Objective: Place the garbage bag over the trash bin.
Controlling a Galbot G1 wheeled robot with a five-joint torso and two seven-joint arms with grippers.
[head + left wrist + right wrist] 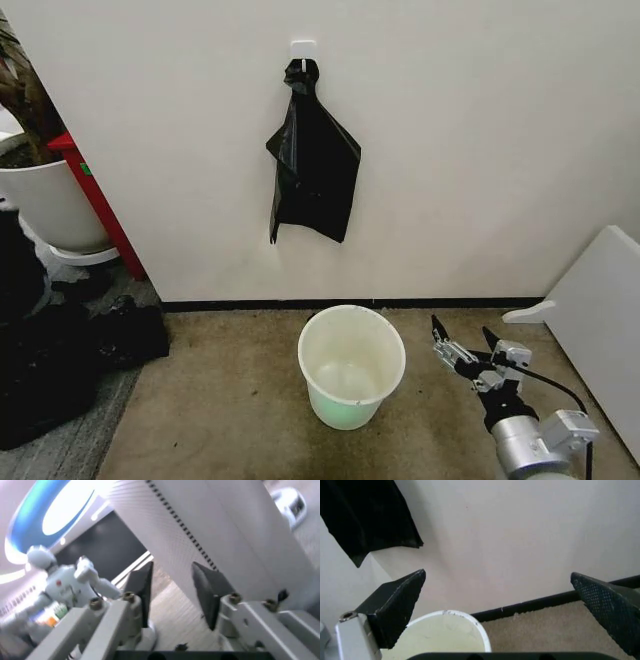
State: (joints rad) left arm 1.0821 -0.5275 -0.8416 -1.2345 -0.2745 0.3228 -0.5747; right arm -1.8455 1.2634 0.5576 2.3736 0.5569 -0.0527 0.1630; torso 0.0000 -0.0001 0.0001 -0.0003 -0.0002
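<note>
A black garbage bag (315, 165) hangs from a white hook (303, 46) high on the far wall (480, 140), its top bunched at the hook and its body draped below. On the carpet (220, 420) directly beneath, just in front of the wall, stands the white trash bin (352, 366), upright with nothing inside. My right gripper (463, 341) hovers low, just right of the bin, fingers spread wide and holding nothing. My left gripper (172, 592) is raised elsewhere, fingers parted with nothing between them. A white planter (45, 200) sits at far left.
</note>
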